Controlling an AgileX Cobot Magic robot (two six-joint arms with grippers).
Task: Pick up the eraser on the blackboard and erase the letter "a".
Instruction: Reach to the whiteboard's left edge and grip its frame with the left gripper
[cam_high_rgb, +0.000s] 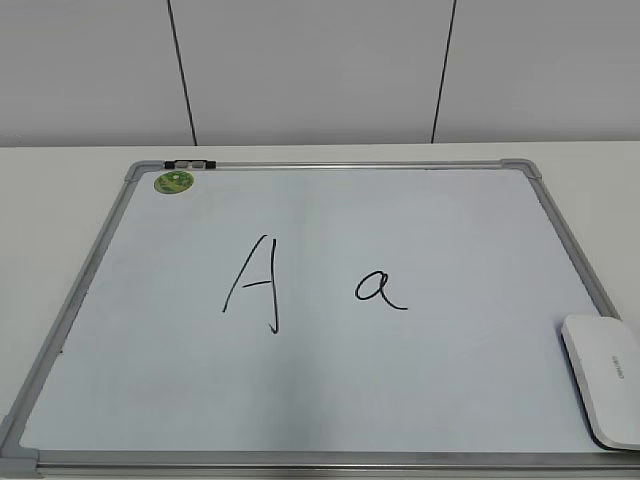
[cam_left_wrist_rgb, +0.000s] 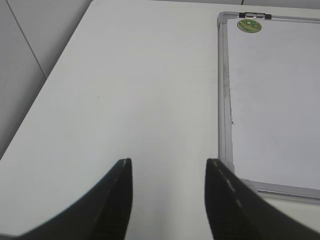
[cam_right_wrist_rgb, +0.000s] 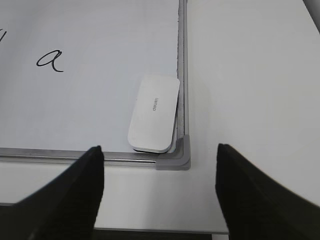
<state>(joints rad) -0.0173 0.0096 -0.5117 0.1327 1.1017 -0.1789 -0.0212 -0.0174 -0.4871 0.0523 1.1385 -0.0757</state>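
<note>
The blackboard (cam_high_rgb: 320, 390) is a white board with a silver-grey frame, lying flat on the table. The small black letter "a" (cam_high_rgb: 380, 289) is written right of its middle, next to a taller capital "A" (cam_high_rgb: 256, 285). The white eraser (cam_high_rgb: 606, 379) lies on the board's near right corner. In the right wrist view the eraser (cam_right_wrist_rgb: 153, 113) lies by the grey corner cap, ahead of my open, empty right gripper (cam_right_wrist_rgb: 159, 155); the letter "a" (cam_right_wrist_rgb: 50, 61) shows at upper left. My left gripper (cam_left_wrist_rgb: 168, 167) is open and empty over bare table, left of the blackboard (cam_left_wrist_rgb: 280, 115). Neither gripper shows in the exterior view.
A round green sticker (cam_high_rgb: 173, 182) sits at the board's far left corner by a small black clip (cam_high_rgb: 190, 163); both also show in the left wrist view (cam_left_wrist_rgb: 249, 25). The white table (cam_left_wrist_rgb: 140, 90) extends left of the board; its near edge (cam_right_wrist_rgb: 150, 231) lies under the right gripper.
</note>
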